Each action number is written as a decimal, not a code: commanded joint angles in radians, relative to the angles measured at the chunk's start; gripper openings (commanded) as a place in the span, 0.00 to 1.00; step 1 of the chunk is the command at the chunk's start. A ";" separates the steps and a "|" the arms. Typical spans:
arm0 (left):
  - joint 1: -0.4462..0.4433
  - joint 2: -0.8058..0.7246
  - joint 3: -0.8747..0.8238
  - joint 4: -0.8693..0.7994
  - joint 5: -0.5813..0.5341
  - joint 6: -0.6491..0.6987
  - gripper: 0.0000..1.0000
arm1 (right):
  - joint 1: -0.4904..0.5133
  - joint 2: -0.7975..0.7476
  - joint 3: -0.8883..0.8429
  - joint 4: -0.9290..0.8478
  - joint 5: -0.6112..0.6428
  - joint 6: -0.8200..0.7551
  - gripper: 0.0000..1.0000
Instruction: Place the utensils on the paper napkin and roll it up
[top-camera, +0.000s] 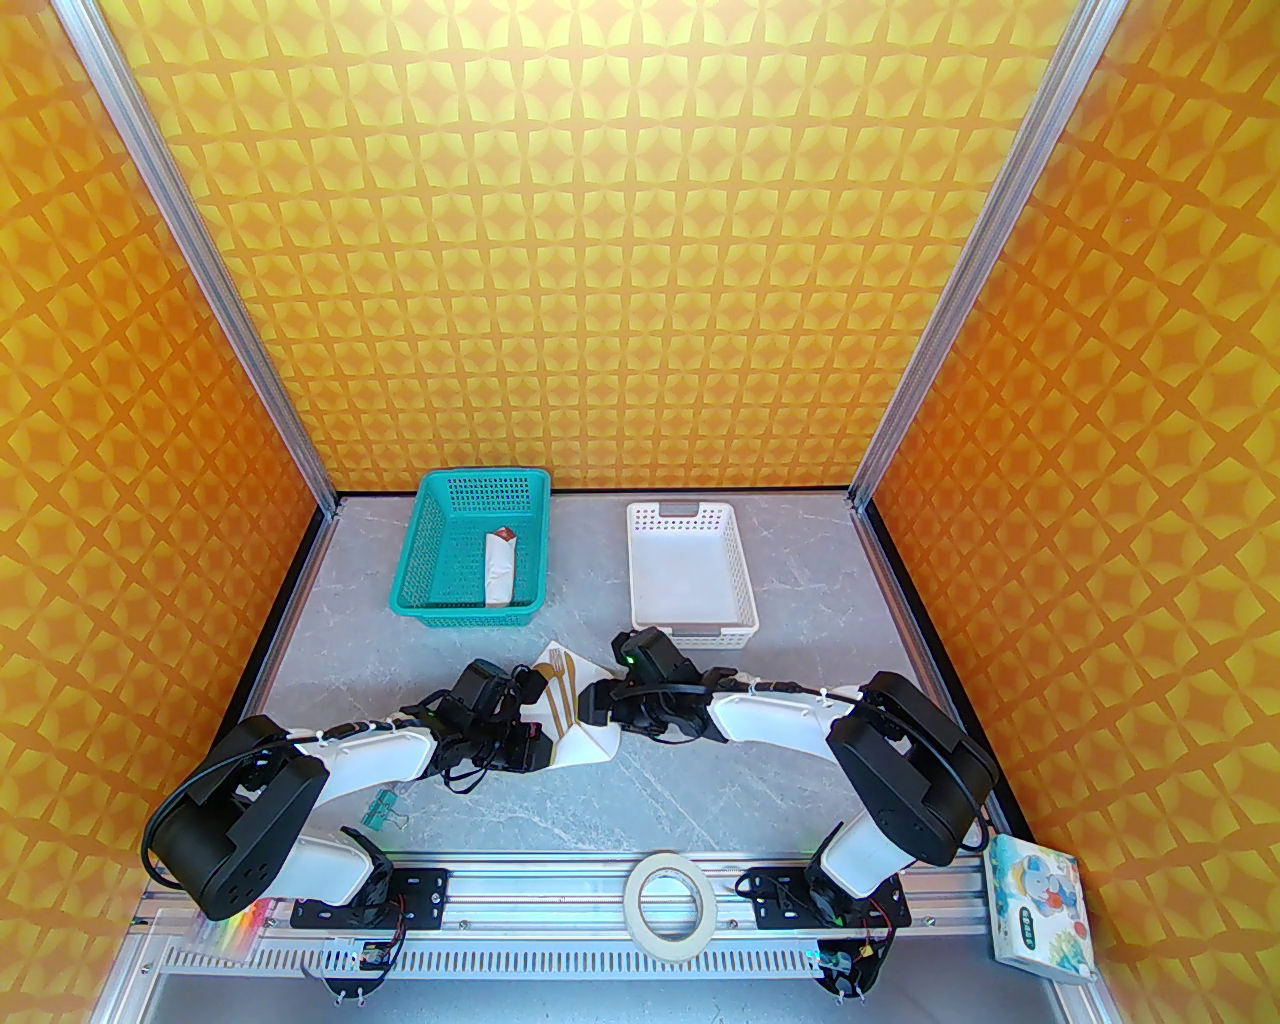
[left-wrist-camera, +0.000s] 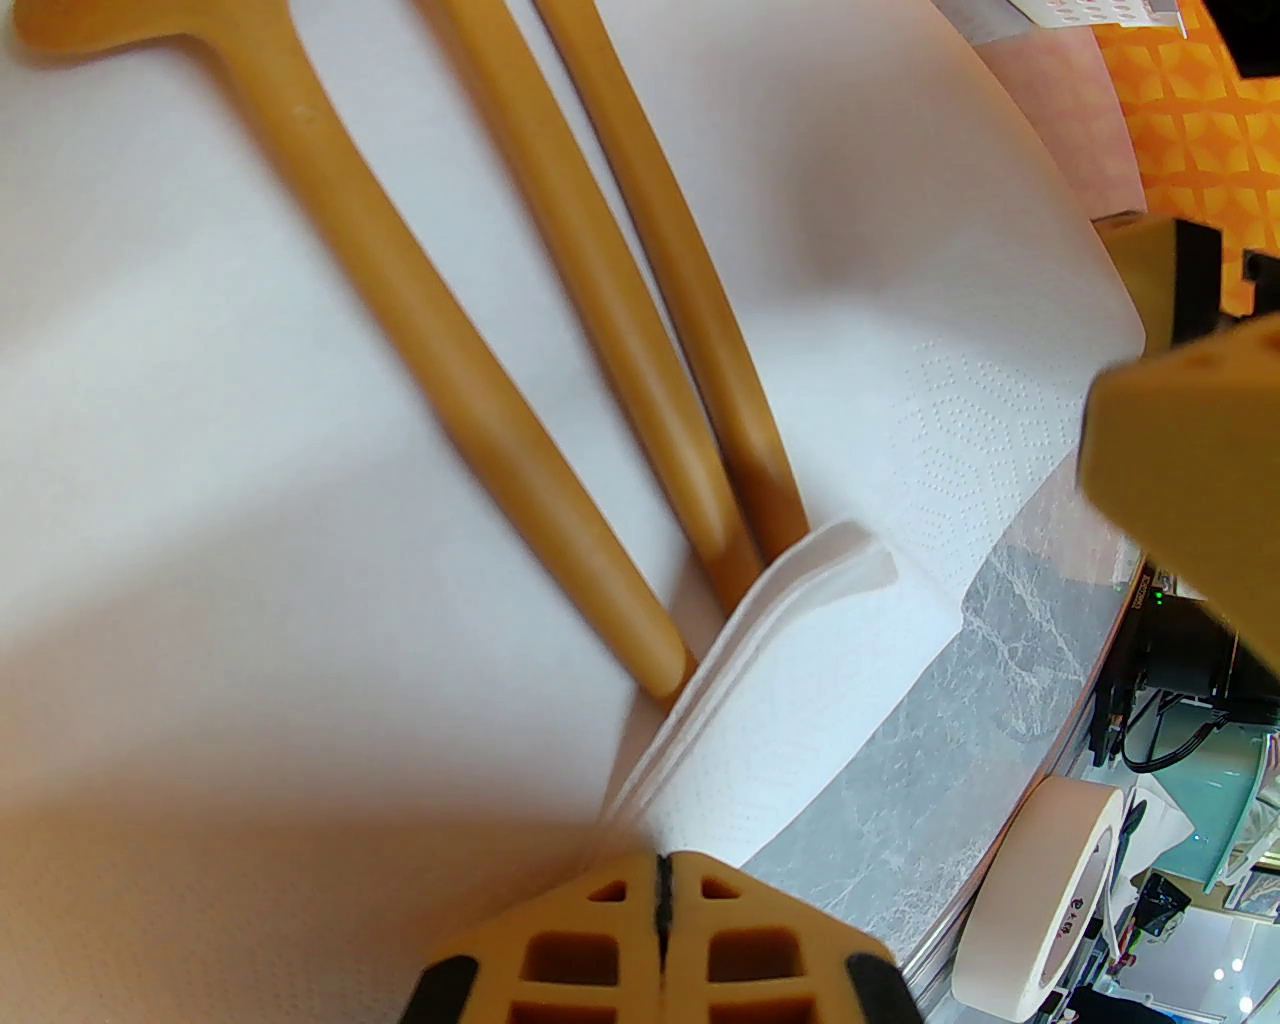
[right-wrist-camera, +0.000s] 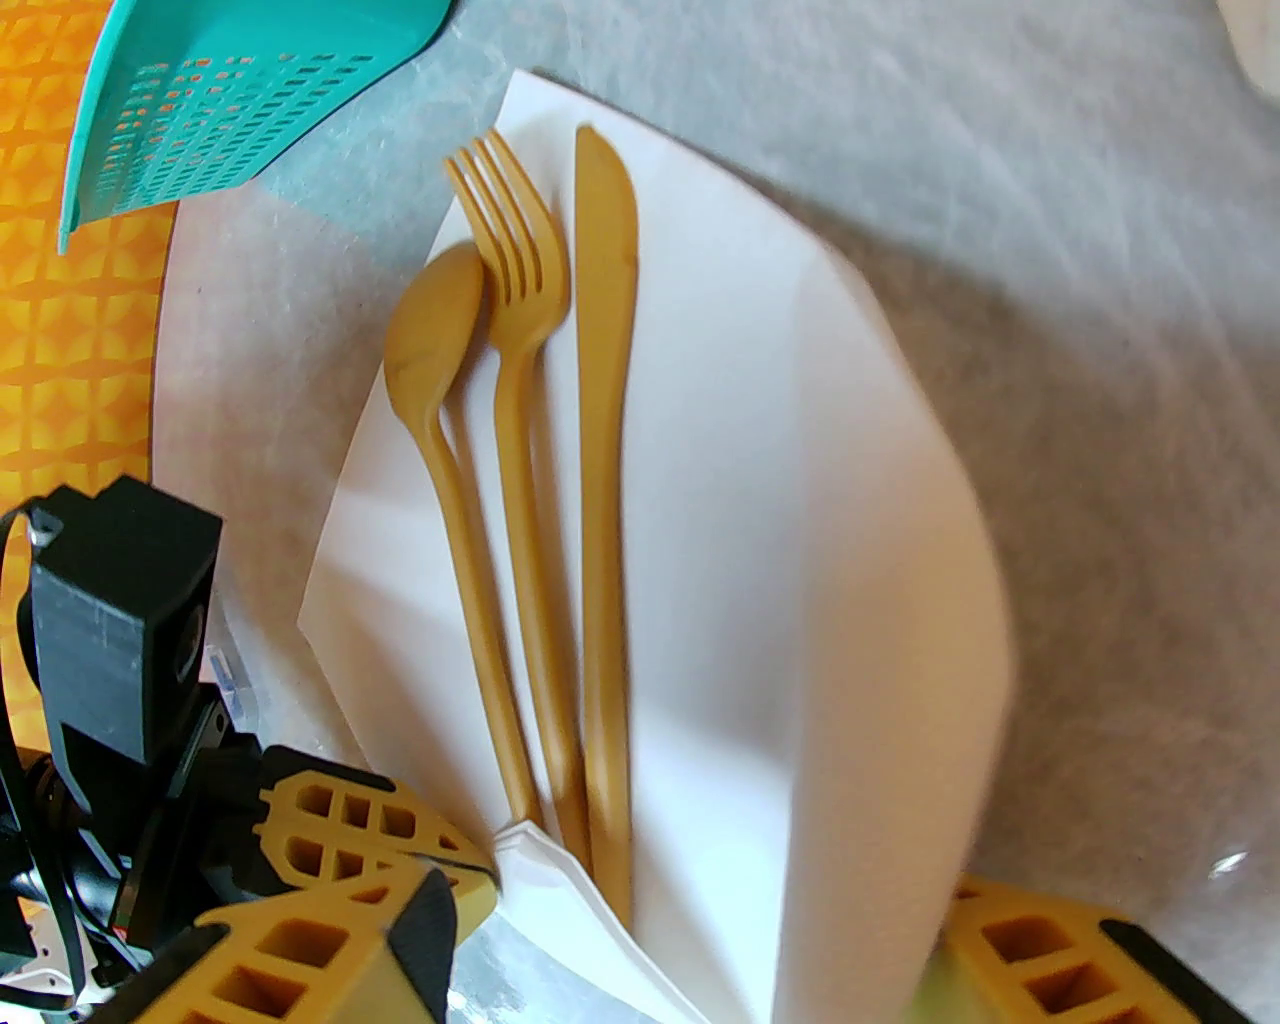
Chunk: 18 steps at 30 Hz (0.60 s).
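The white paper napkin (right-wrist-camera: 800, 500) lies on the grey table between both arms, also seen as the napkin (top-camera: 588, 738) from above. On it lie the tan utensils side by side: a spoon (right-wrist-camera: 435, 320), a fork (right-wrist-camera: 510, 260) and a knife (right-wrist-camera: 605, 300), with their handles (left-wrist-camera: 600, 300) pointing at the near corner. My left gripper (left-wrist-camera: 660, 900) is shut on that folded-up near corner. My right gripper (right-wrist-camera: 700, 960) stands open, its fingers (right-wrist-camera: 330, 950) straddling the napkin's near end. The napkin's right side curls upward.
A teal basket (top-camera: 420, 560) at the back left holds a white roll with a red-brown tip (top-camera: 500, 570). A white basket (top-camera: 740, 590) stands at the back right. A tape roll (top-camera: 672, 905), a green binder clip (top-camera: 385, 808) and a tissue pack (top-camera: 1035, 910) sit near the front.
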 joint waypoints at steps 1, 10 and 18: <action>0.006 -0.016 -0.006 -0.018 -0.012 0.014 0.00 | -0.002 -0.033 -0.029 0.074 -0.029 0.038 0.74; 0.006 -0.014 -0.004 -0.022 -0.013 0.015 0.00 | -0.041 -0.036 -0.024 0.056 0.010 -0.017 0.73; 0.006 -0.012 -0.002 -0.023 -0.015 0.014 0.00 | -0.063 -0.029 0.051 -0.085 0.069 -0.114 0.64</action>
